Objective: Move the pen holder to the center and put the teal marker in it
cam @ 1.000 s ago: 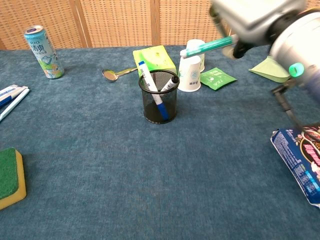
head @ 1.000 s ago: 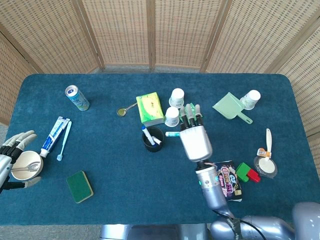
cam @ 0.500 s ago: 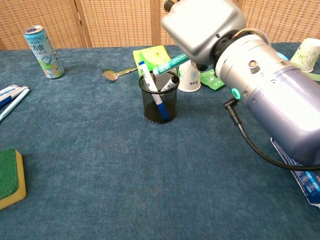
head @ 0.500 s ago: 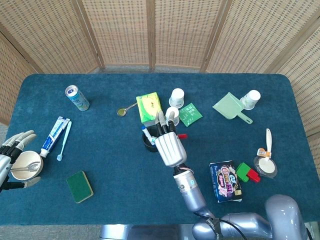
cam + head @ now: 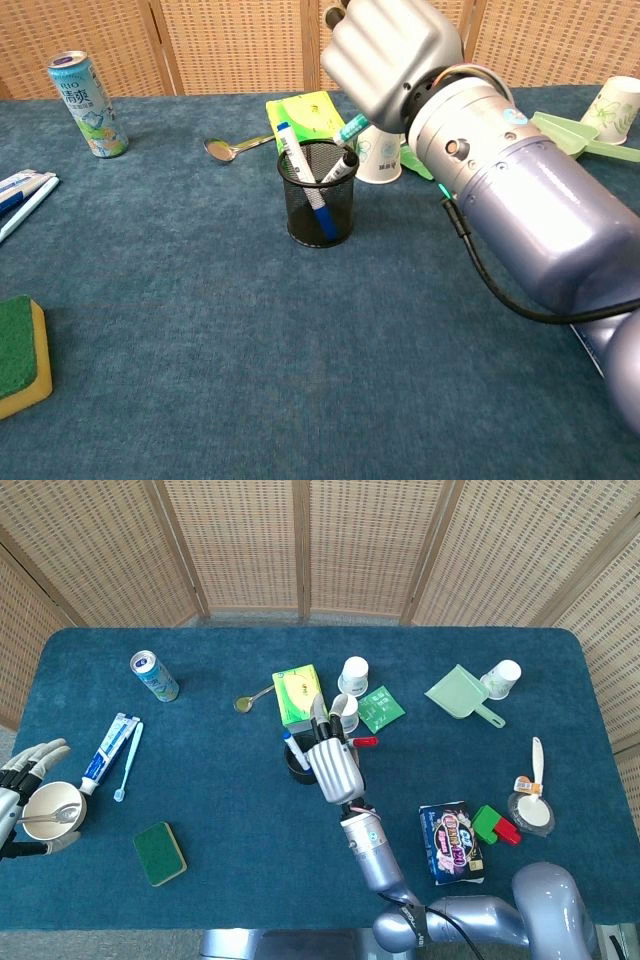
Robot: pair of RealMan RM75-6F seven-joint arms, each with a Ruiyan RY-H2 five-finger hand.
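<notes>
- Centrally, the black mesh pen holder (image 5: 320, 193) is seen upright on the blue table (image 5: 250, 360), with a blue pen (image 5: 297, 170) and a black marker (image 5: 338, 167) leaning inside it
- The right hand (image 5: 390, 50) is positioned just above and to the right of the pen holder's rim; in the head view the right hand (image 5: 335, 765) overlaps the holder (image 5: 297, 765) from the right
- The teal marker (image 5: 352, 127) is gripped by this hand, and only a short teal tip is exposed beneath it, close to the holder's right rim; whether the tip is past the rim cannot be told
- A white paper cup (image 5: 380, 155) and a green box (image 5: 310, 112) are found just behind the holder
- The left hand (image 5: 30, 790) is kept at the far left table edge, its fingers spread open over a small bowl (image 5: 55, 813) with a spoon in it
- A green sponge (image 5: 160, 852) is set near that bowl, and a drink can (image 5: 153, 675) is stood well apart at the back left
</notes>
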